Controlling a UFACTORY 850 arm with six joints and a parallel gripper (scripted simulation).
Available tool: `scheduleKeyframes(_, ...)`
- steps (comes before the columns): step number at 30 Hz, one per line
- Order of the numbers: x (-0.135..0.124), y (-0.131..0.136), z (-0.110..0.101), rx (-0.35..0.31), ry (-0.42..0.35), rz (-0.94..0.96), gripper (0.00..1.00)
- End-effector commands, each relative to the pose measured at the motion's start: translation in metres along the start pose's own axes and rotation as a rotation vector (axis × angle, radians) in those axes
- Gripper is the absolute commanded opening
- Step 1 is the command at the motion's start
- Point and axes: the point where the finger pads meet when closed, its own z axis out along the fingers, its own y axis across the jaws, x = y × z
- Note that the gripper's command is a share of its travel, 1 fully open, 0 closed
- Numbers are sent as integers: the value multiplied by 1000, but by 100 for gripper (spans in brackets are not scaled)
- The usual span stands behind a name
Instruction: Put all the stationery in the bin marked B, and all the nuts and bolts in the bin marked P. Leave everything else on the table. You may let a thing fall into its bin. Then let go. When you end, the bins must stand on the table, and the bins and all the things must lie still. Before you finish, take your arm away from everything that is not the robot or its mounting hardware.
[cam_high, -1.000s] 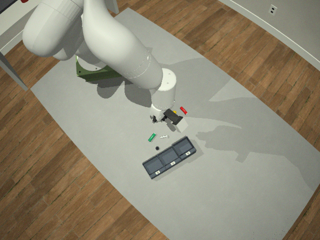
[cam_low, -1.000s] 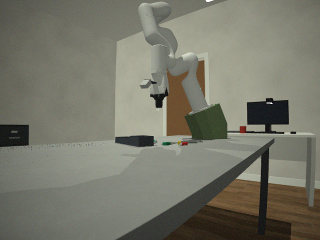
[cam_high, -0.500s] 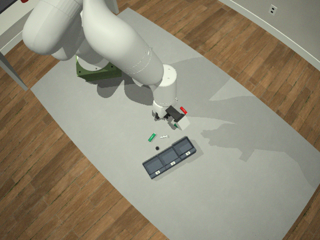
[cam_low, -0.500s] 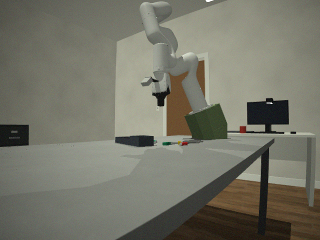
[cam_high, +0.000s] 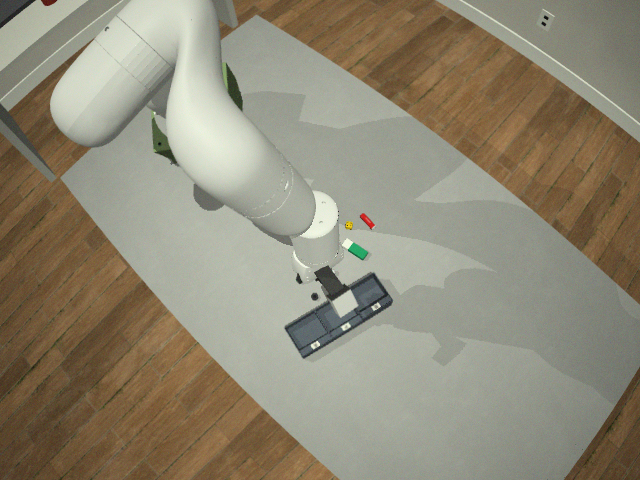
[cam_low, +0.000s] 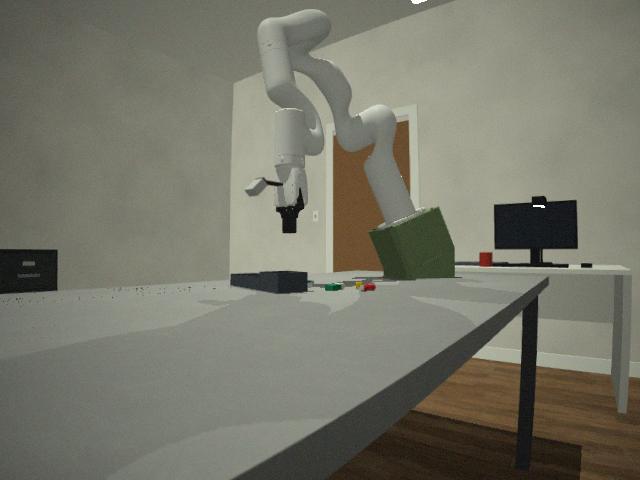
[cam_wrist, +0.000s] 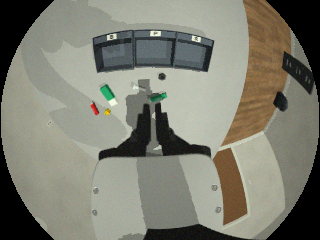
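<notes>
My gripper (cam_low: 288, 230) (cam_wrist: 152, 111) is shut and empty, high above the table. The joined bins stand upright: bin B (cam_high: 385, 301) (cam_wrist: 116, 69), bin P (cam_wrist: 155, 66) in the middle, and a third bin (cam_wrist: 192, 69). All three look empty in the wrist view. A green-and-white block (cam_high: 357, 251) (cam_low: 333, 287) (cam_wrist: 107, 92), a red cylinder (cam_high: 367, 221) (cam_low: 368, 287) (cam_wrist: 94, 108) and a yellow die (cam_high: 348, 225) (cam_low: 358, 284) (cam_wrist: 107, 112) lie on the table. A black nut-like piece (cam_high: 314, 296) (cam_wrist: 161, 76), a pale bolt-like piece (cam_wrist: 136, 86) and a green cylinder (cam_wrist: 158, 97) lie near the bins.
The green arm base (cam_low: 418, 248) stands at the table's far end. In the top view the arm and wrist camera hide part of the table and the middle bin. A desk with a monitor (cam_low: 535, 224) and a red cup (cam_low: 485, 259) stands beyond the table.
</notes>
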Motion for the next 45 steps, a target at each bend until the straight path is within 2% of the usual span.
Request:
scheduleKeyframes(1,17,17,16,2,6,0,7)
scheduleKeyframes(13,69,84,69,2,7,0,7)
scheduleKeyframes(20,69,83,69,2,7,0,7)
scheduleKeyframes(45,69,83,129,1,7,0,7)
